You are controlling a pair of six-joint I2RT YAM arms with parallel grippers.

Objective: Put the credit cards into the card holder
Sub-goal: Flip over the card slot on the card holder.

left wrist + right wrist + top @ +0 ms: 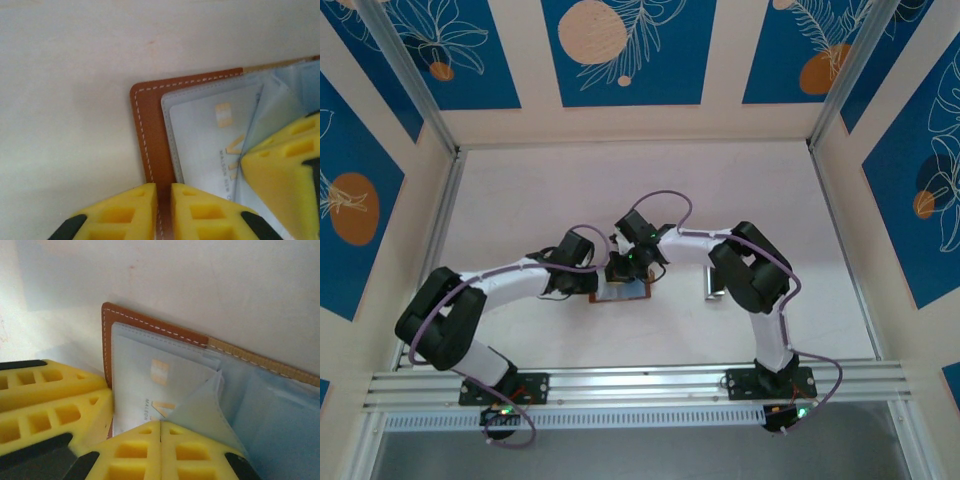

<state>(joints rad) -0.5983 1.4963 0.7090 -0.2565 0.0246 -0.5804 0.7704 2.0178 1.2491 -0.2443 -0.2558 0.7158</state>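
Note:
The brown card holder (632, 292) lies open on the table between both arms. A pale grey credit card (210, 145) with a gold chip sits in its bluish-grey left pocket, also seen in the right wrist view (150, 385). My left gripper (164, 192) stands over the holder's brown stitched edge (150, 130), jaws parted by a narrow slit through which the leather shows. My right gripper (160, 426) is shut on a bluish inner pocket flap (200, 410), lifting it into a tent. Its yellow finger (280, 165) shows at the right of the left wrist view.
A small grey flat piece (713, 283) lies on the white table (520, 200) just right of the holder, beside the right arm's elbow. Aluminium rails (640, 385) run along the near edge, with patterned walls around.

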